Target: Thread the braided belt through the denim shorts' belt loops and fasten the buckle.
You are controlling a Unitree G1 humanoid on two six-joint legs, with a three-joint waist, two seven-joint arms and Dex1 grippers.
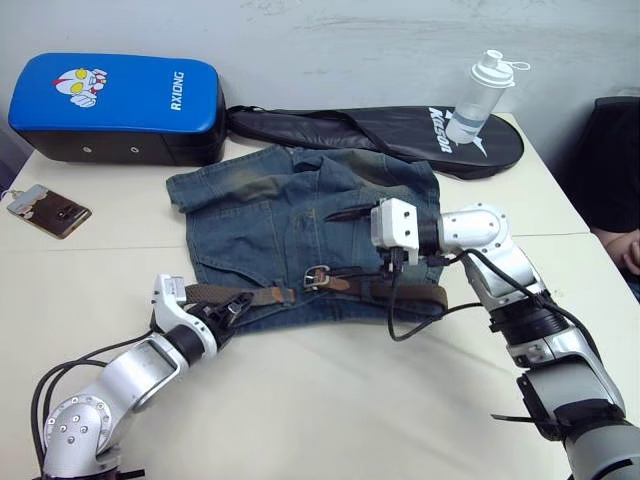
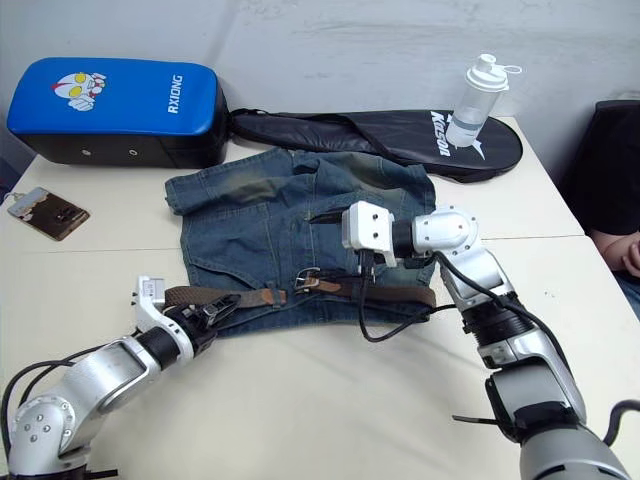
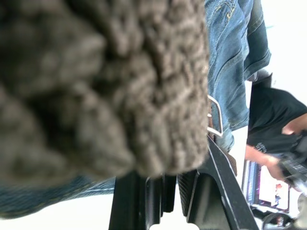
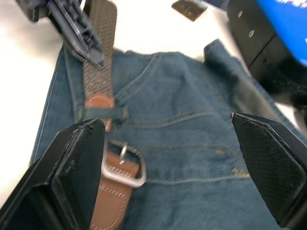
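denim shorts (image 1: 290,235) flat on worktop (image 1: 330,400), braided belt (image 1: 262,295) along waistband, buckle (image 1: 316,277) mid-waist. left end effector (image 1: 222,308) clamped on belt's free end; right end effector (image 4: 177,158) spread apart above shorts.

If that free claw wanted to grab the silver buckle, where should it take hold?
Probably by the tan leather tab just behind the buckle, coming down from above. The buckle lies flat on the denim shorts, so its thin frame offers little edge, while the strap is narrow enough for the open right claw to span across its width.
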